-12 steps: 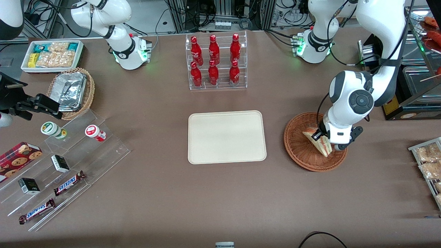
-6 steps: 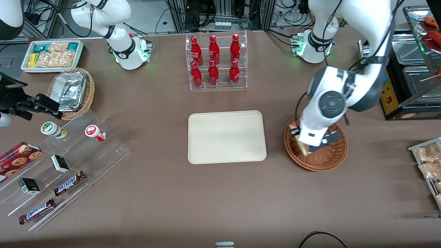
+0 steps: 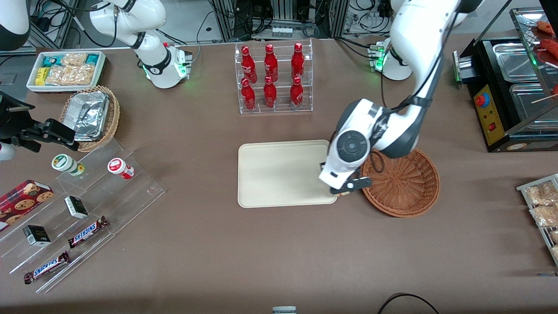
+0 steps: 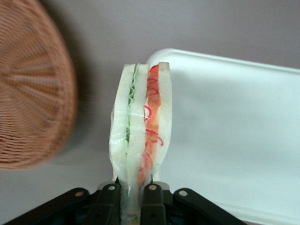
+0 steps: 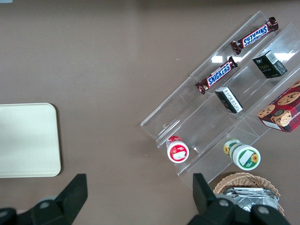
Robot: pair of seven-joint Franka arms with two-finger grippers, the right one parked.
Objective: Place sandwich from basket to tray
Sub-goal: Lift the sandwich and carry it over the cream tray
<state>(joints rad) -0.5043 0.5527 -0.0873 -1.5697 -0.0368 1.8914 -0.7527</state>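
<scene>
Now gripper [image 4: 132, 196] clamped on sandwich [image 4: 140, 140], fingers [image 4: 153, 199] pinching wedge's narrow end, filling edge facing wrist camera. Sandwich held in air above gap between tray [image 3: 279, 174] corner and basket [image 3: 403, 183]. Basket beside tray, toward working arm's end. Farther from front camera: rack of red bottles [image 3: 272, 78].
</scene>
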